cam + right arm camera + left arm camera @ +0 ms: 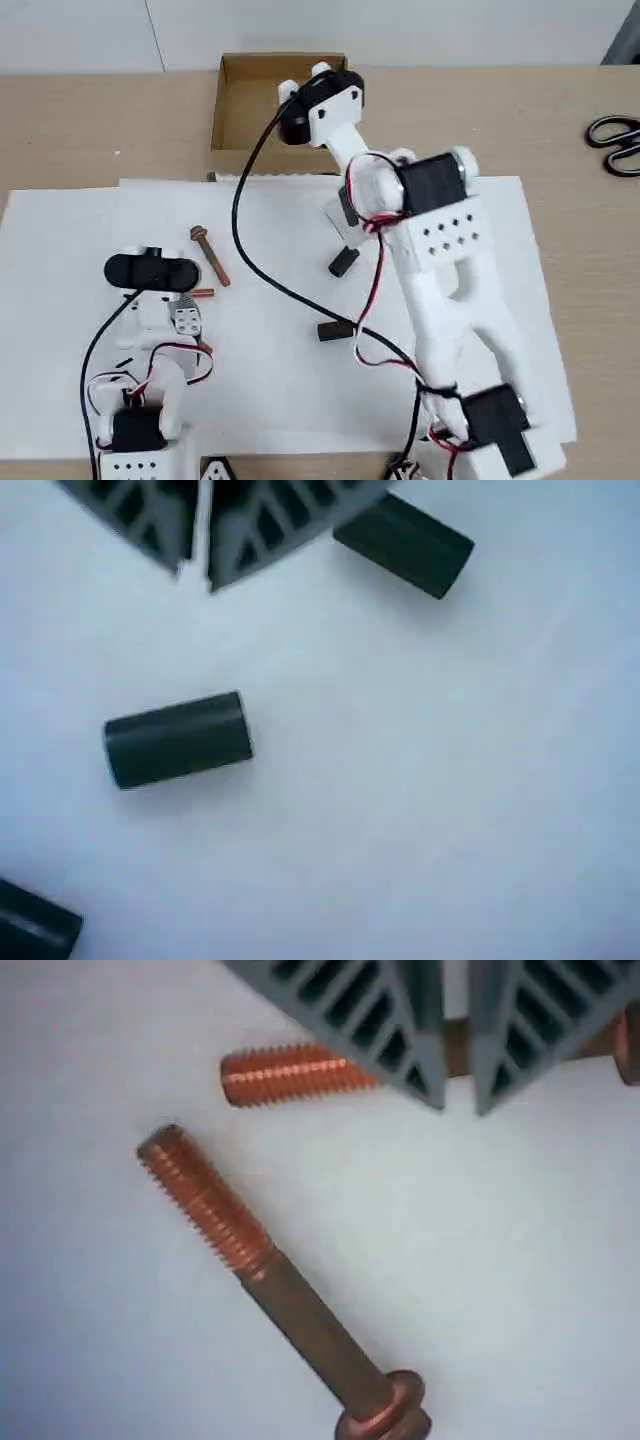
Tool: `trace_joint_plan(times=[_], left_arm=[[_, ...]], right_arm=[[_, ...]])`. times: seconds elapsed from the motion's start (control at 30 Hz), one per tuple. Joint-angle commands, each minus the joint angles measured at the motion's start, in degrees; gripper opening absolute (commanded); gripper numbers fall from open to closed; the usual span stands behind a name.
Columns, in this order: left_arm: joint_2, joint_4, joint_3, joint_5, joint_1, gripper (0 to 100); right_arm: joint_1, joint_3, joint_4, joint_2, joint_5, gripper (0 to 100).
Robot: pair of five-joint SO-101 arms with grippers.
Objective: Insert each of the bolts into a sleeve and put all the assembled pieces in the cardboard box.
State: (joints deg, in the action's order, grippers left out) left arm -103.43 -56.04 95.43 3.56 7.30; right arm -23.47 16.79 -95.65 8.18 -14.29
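Left gripper [457,1103]: fingers nearly together, straddling a bolt [290,1072] that lies crosswise behind them; whether they pinch it is unclear. Another bolt [290,1300] lies diagonally nearby. Right gripper [195,575], fingers narrow and empty, hovers near a sleeve [178,738] lying sideways. The high view adds the cardboard box [218,100] at the worktop's [80,120] far side.

Shiny coppery metal bolts [300,1300], matt black sleeves [178,738], smooth paper sheet [270,390].

Right arm [440,270] sprawls across the sheet [270,400], its wrist overhanging the cardboard box's [218,100] right side; box's left half open from above, bare lane between bolts [211,256] and sleeves [343,262].
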Motion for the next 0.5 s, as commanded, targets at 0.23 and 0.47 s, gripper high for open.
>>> trace_joint_plan(times=[0.23,0.47], left_arm=[[-0.6,1.4,-0.2,0.6,0.3,1],[-0.6,1.3,-0.2,0.6,0.4,1]], right_arm=[[-2.1,-14.3,-0.2,11.0,-0.7,0.7],[-4.1,-26.9,0.9,12.4,-19.8,0.8]])
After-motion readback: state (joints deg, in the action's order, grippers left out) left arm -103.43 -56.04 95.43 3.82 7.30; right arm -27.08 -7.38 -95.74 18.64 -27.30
